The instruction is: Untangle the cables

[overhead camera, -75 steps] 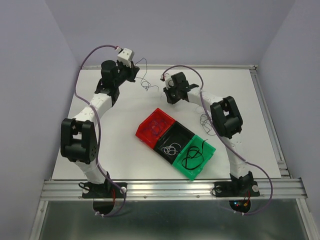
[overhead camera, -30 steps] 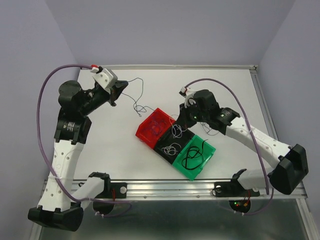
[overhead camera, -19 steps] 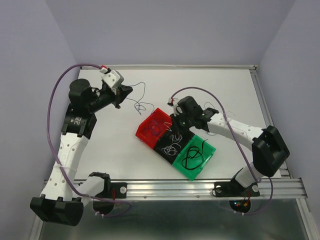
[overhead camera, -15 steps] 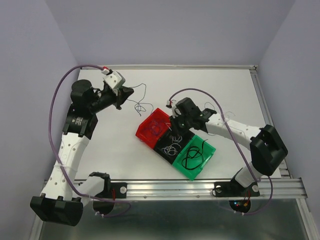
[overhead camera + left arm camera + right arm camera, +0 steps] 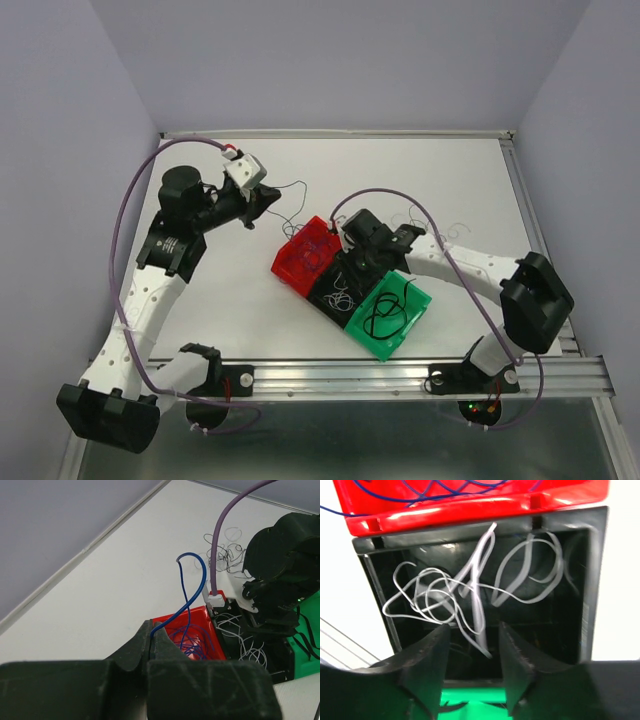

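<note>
Smooth white table (image 5: 240, 300), thin looping cables (image 5: 470, 595)

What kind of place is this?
Probably a robot test lab: a left arm and right arm bolted to a metal rail, a white table boxed by plain walls, coloured bins of thin wires.

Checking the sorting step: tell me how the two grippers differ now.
The left gripper is shut on a blue cable; the right gripper is open. The left stands back from the red bin; the right hovers over white cables in the black bin. Both face the bins.
</note>
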`<action>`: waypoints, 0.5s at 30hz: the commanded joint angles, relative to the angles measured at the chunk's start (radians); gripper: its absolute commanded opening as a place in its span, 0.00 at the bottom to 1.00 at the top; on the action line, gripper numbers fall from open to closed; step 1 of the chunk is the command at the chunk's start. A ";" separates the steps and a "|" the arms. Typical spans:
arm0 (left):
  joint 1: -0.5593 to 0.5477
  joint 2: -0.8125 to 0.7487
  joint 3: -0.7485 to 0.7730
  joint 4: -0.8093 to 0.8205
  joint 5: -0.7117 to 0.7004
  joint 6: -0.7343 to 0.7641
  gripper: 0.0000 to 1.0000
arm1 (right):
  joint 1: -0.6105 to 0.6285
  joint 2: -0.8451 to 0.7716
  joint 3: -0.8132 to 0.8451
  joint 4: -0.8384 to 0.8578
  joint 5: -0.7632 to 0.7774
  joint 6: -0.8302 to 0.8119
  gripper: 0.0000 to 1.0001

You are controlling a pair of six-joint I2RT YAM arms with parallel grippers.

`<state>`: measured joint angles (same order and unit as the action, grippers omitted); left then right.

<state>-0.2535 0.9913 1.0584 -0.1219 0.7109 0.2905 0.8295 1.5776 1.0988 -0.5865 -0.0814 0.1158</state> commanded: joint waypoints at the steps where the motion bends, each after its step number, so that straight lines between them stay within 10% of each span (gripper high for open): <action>1: -0.030 -0.029 -0.020 0.044 -0.022 0.006 0.00 | 0.007 -0.094 0.076 -0.015 0.058 -0.004 0.52; 15: -0.113 0.041 -0.090 0.079 -0.080 0.041 0.00 | 0.007 -0.254 0.125 0.030 0.152 0.025 0.56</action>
<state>-0.3489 1.0122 0.9924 -0.0940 0.6533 0.3016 0.8314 1.3376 1.1770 -0.5987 0.0326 0.1291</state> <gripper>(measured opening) 0.041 0.561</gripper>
